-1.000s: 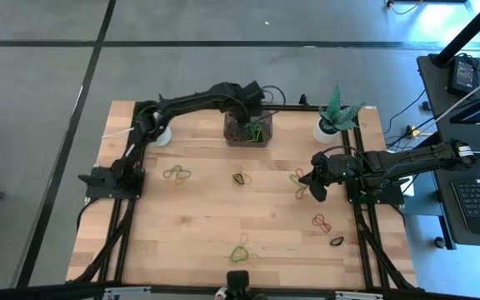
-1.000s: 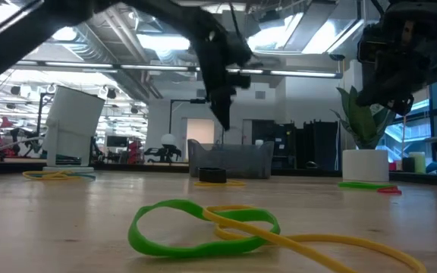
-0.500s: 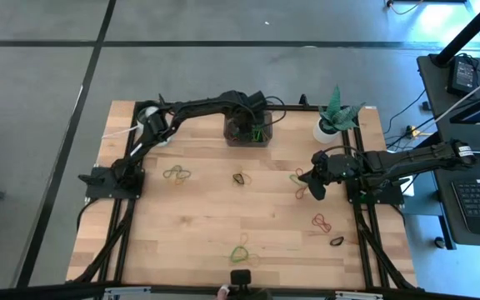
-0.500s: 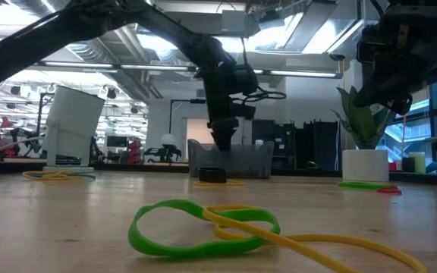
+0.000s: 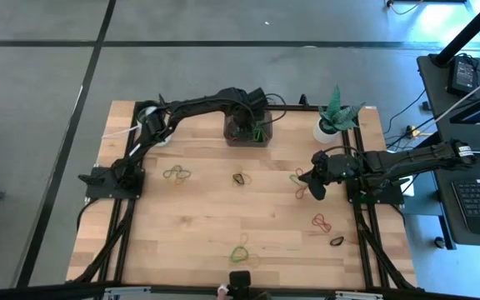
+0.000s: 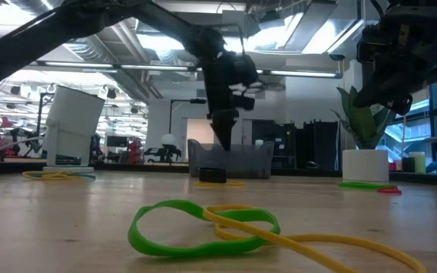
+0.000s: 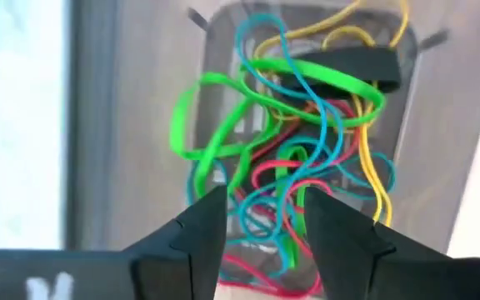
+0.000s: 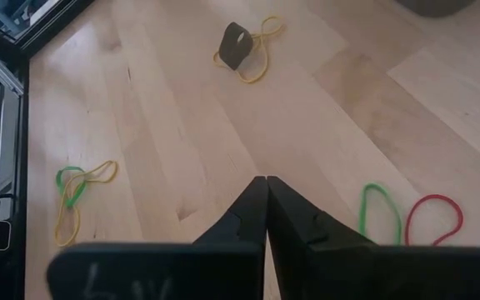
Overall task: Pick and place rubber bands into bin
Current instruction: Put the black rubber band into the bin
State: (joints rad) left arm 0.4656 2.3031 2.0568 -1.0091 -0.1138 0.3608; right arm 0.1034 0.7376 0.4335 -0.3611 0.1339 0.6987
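The dark bin (image 5: pixel 248 130) stands at the table's far edge, near the middle, and holds a tangle of green, blue, red and yellow rubber bands (image 7: pixel 286 125). My left gripper (image 5: pixel 245 122) hangs open just above that tangle, its fingers pointing down into the bin (image 7: pixel 223 42). More rubber bands lie flat on the wood: a pair (image 5: pixel 176 173) at left, a dark one (image 5: pixel 240 178) in the middle, a green and yellow one (image 5: pixel 240 252) near the front. My right gripper (image 5: pixel 315 185) hovers shut above the right side, next to a green and red pair (image 8: pixel 407 217).
A white cup (image 5: pixel 158 133) stands left of the bin and a white plant pot (image 5: pixel 325 129) right of it. Red bands (image 5: pixel 322 222) and a dark band (image 5: pixel 337 242) lie at the front right. Bare wood stretches between the scattered bands.
My left gripper has come straight down over the bin until its fingertips reach the bin's rim. Its fingers have opened there. My right gripper has kept still.
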